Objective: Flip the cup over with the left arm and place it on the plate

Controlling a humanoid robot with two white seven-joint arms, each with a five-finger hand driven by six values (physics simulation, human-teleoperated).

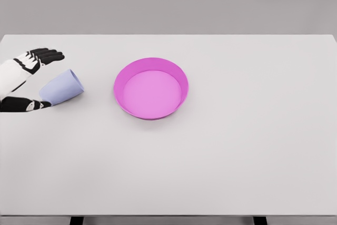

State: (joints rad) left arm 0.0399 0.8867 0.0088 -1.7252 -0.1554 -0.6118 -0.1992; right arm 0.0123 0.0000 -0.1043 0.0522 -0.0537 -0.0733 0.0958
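A: Where is the cup (62, 88)?

B: It lies on its side on the white table (237, 146), well to the left of the pink plate (151, 88) and apart from it. It is pale lavender, and its round end nearer the plate points up and toward the plate.

A: And the left hand (23, 80)?

B: It comes in from the left edge, on the far side of the cup from the plate. The fingers (46, 54) are stretched out and spread, reaching past the cup's upper side, while the thumb (26, 104) lies along its lower side. The cup sits between them. The thumb tip looks to be touching or just beside the cup's wall; the fingers are not closed on it.

A: What about the plate itself?

B: It has a raised rim and nothing in it.
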